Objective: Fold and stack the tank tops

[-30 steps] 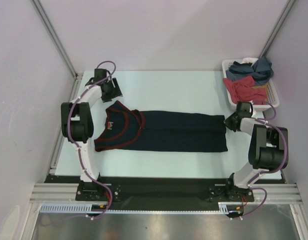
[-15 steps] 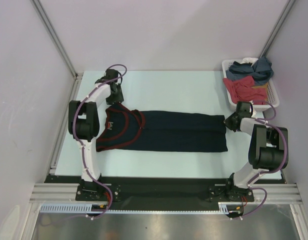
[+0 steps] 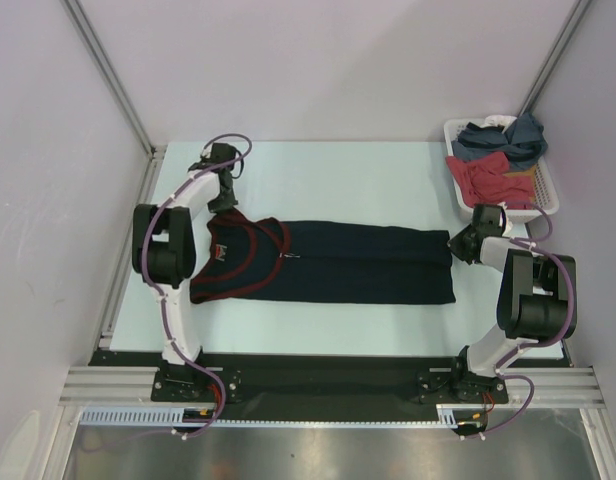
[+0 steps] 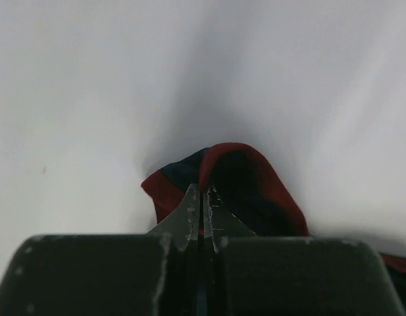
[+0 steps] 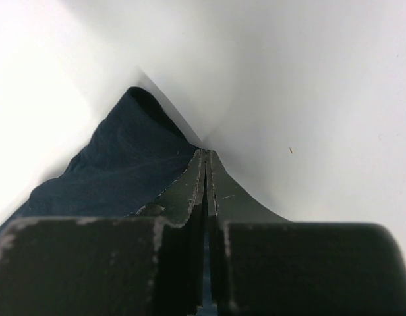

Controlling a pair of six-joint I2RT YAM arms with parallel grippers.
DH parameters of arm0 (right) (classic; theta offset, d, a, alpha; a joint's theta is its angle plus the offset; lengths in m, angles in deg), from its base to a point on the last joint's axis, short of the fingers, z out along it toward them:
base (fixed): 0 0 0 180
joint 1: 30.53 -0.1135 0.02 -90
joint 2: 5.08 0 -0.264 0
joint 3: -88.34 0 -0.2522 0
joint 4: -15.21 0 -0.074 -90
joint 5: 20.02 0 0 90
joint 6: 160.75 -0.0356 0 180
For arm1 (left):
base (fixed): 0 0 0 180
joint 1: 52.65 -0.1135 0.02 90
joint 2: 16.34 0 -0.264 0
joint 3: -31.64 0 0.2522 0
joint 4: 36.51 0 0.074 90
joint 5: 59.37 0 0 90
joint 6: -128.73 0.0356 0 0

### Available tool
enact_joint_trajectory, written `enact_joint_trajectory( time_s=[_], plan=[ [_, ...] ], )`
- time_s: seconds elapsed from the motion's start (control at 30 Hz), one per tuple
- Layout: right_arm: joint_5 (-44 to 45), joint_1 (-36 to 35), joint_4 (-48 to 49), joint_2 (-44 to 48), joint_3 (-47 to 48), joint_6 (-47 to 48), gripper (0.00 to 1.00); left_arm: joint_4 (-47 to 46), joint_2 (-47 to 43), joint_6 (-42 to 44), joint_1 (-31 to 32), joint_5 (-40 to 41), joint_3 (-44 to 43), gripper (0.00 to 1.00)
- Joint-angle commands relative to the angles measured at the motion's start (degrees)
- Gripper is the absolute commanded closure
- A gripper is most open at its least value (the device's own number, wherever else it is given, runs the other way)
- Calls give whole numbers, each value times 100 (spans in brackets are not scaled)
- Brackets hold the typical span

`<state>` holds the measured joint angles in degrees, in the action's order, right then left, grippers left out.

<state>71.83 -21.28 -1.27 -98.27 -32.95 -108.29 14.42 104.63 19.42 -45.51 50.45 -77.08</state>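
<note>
- Left claw (image 4: 202, 193) pinches the red-trimmed strap of the navy tank top (image 3: 358, 265), flat on the counter (image 3: 358, 180).
- Right claw (image 5: 205, 157) clamps shut on its hem corner.

Left pincer (image 4: 202, 192), right pincer (image 5: 205, 153): both closed

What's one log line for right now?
left end effector: pinching navy tank top strap; right end effector: pinching hem corner
</note>
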Motion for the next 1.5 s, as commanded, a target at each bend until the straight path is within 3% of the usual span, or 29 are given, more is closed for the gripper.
enact_joint_trajectory(
  time_s=[0.0,0.27,0.5,0.57,0.6,0.63,0.67,0.87,1.0,1.17,1.37,1.47],
  plan=[
    [-26,50,79,134,-83,-69,100,-385,-907,-292,25,707,459,99],
    [-132,76,175,46,-127,-122,100,-1842,-2330,-942,25,787,2566,97],
    [-123,76,158,90,-135,-131,100,-2056,-2727,-1487,7,1067,3299,80],
    [-132,85,140,116,-136,-140,100,-1985,-2754,-1689,-63,1051,3448,68],
    [-132,85,158,117,-144,-140,100,-2020,-2771,-1742,-107,973,3501,58],
    [-123,85,149,117,-153,-148,100,-2012,-2780,-1804,-203,902,3536,39],
    [-132,85,149,117,-153,-148,100,-2064,-2789,-1804,-265,832,3615,36],
    [-132,94,149,169,-179,-140,100,-2003,-2561,-1612,-968,225,3388,35],
    [-132,94,149,169,-171,-148,100,-1889,-2569,-1426,-1012,540,3177,34],
    [-123,103,175,152,-171,-157,100,-1783,-2718,-1242,-995,603,2895,27],
    [-281,103,193,99,-188,-184,100,-1967,-2991,-1294,-960,533,3272,26],
    [-246,103,193,125,-232,-210,100,-1889,-2904,-1426,-951,445,3378,11]
  ],
)
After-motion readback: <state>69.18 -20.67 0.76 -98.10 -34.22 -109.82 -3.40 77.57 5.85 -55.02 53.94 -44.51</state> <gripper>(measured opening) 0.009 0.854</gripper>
